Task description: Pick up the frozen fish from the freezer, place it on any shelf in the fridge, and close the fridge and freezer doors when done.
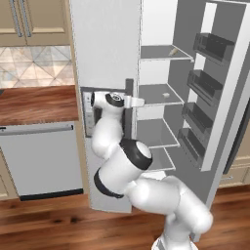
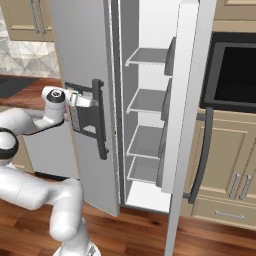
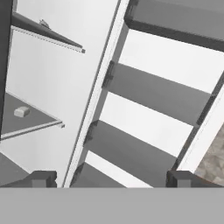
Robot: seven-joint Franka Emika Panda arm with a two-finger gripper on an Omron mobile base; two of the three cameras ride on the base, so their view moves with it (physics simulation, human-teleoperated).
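The two-finger gripper (image 3: 109,177), jaws spread wide and empty, hovers beside the dark grey bar handle (image 1: 129,110) of the white dispenser door (image 1: 105,44), facing the open grey-walled fridge (image 1: 158,95) (presumably mid-reach); the fish itself I cannot identify.

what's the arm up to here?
The gripper is open and holds nothing, up by the handle of the nearly closed freezer door. The fridge door is swung wide, its shelves in view with a small pale item on one. The fish is already in the fridge.
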